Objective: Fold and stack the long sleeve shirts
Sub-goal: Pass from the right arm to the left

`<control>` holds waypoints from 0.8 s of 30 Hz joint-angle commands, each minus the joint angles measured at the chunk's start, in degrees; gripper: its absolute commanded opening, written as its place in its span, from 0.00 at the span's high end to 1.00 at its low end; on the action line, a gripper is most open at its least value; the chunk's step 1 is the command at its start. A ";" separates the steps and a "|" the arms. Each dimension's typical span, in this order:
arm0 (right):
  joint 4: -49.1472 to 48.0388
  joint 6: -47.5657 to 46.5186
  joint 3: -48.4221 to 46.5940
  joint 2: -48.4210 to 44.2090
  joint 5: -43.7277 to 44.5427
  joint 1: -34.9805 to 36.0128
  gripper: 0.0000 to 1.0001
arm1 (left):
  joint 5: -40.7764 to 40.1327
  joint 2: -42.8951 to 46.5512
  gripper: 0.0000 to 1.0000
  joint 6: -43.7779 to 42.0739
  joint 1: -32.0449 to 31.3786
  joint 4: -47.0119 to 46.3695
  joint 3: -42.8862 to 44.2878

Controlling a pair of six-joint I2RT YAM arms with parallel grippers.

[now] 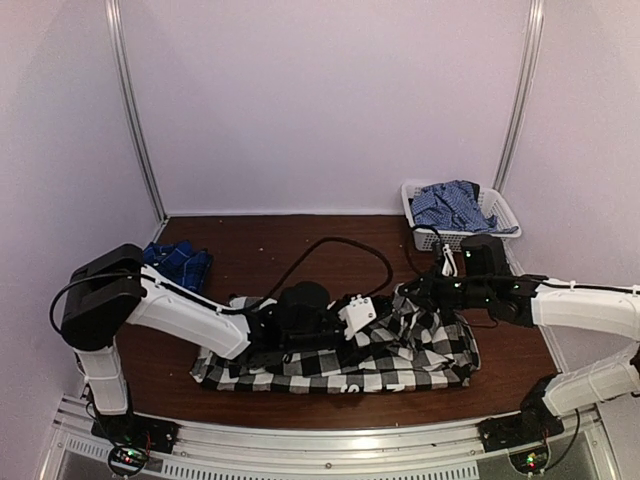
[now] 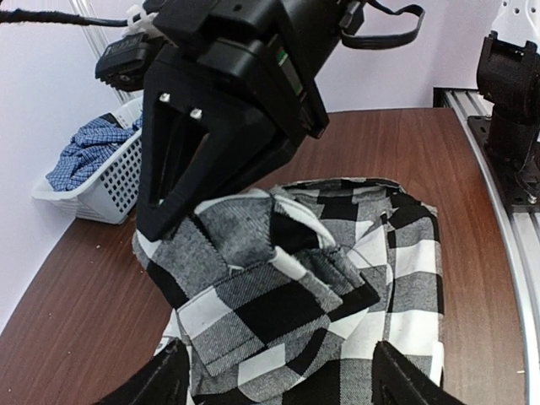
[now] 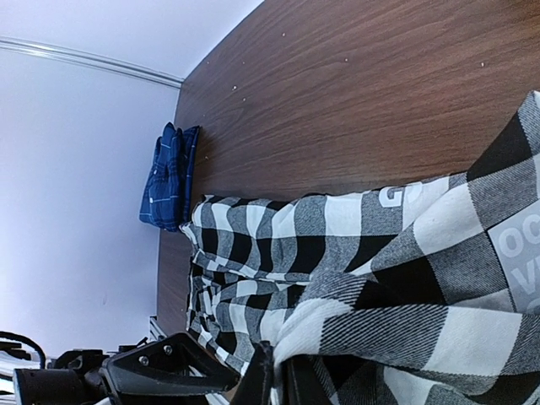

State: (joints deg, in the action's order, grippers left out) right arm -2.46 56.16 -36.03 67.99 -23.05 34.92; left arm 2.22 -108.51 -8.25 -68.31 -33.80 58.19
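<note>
The black-and-white checked shirt [image 1: 400,355] lies crumpled across the near middle of the table; white lettering shows on it in the right wrist view [image 3: 396,245]. My right gripper [image 1: 415,292] is shut on a fold of its edge [image 3: 283,375] and holds that fold lifted. My left gripper [image 1: 375,318] hovers open just above the shirt [image 2: 278,371], with its fingers [image 2: 160,384] spread on either side of the cloth [image 2: 278,295] and nothing between them. The dark blue plaid shirt [image 1: 180,265] lies folded at the table's far left and also shows in the right wrist view [image 3: 169,177].
A white basket [image 1: 497,212] holding blue checked cloth [image 1: 450,205] stands at the back right corner; it also shows in the left wrist view [image 2: 110,190]. A black cable [image 1: 335,245] loops over the table behind the shirt. A metal rail [image 1: 330,445] runs along the near edge.
</note>
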 commanded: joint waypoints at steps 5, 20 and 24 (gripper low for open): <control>-5.23 2.09 -0.09 1.36 -2.34 0.04 0.92 | -8.55 -5.12 0.16 -5.66 -2.58 -8.70 3.78; -6.95 2.63 0.73 1.77 -2.97 -0.10 0.92 | -24.68 -13.11 0.12 -3.56 -5.51 -9.45 12.71; -6.95 2.58 0.96 1.46 -2.83 -0.05 0.92 | -28.10 -13.05 0.23 -2.50 -5.51 -8.85 12.84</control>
State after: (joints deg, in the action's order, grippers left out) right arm -7.62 58.52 -35.94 70.08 -25.54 34.89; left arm -20.10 -120.77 -12.58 -73.71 -40.84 69.58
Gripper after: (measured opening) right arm 0.081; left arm 0.809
